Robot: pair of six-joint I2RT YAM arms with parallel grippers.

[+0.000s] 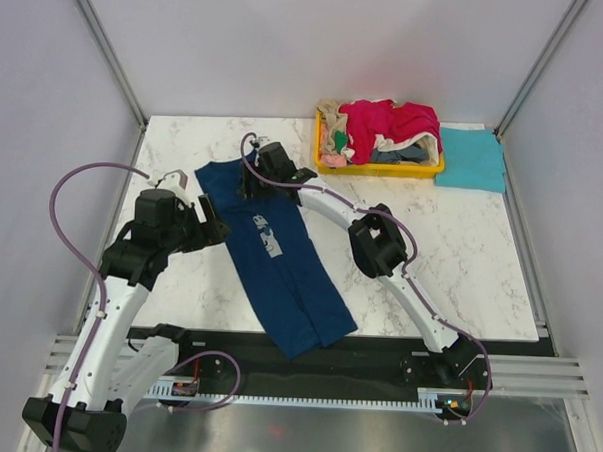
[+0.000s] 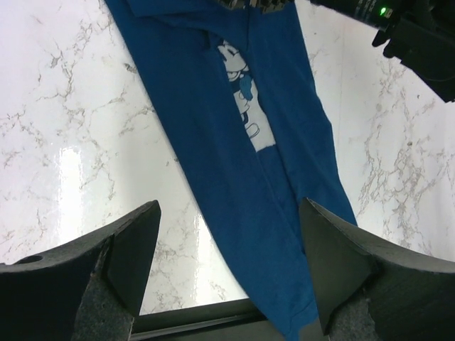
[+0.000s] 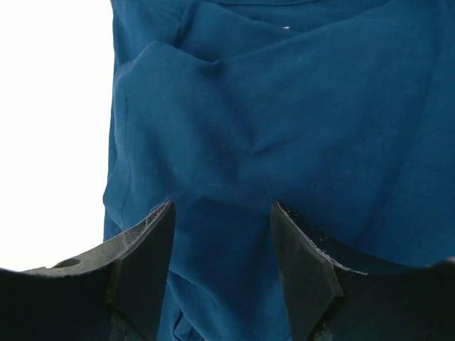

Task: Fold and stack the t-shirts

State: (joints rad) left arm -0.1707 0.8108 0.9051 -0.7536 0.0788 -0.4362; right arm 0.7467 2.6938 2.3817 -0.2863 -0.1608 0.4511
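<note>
Top external view shows you the navy t-shirt [image 1: 280,265] lying as a long narrow strip on the tabletop [image 1: 460,263], slanting from upper centre-left down to the bottom middle. A folded teal t-shirt [image 1: 472,158] sits at upper right, just beside the yellow tray [image 1: 384,171] with its heap of t-shirts [image 1: 391,120]. Your left gripper [image 2: 229,209] hangs open by the strip's left edge, holding nothing, and your right gripper [image 3: 222,209] is open too, fingers spread over the rumpled cloth at the strip's upper end.

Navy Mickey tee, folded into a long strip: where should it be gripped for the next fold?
The navy t-shirt lies flat as a narrow diagonal strip, so probably pinch its far short edge from above; the open right end effector hangs over that end.
</note>
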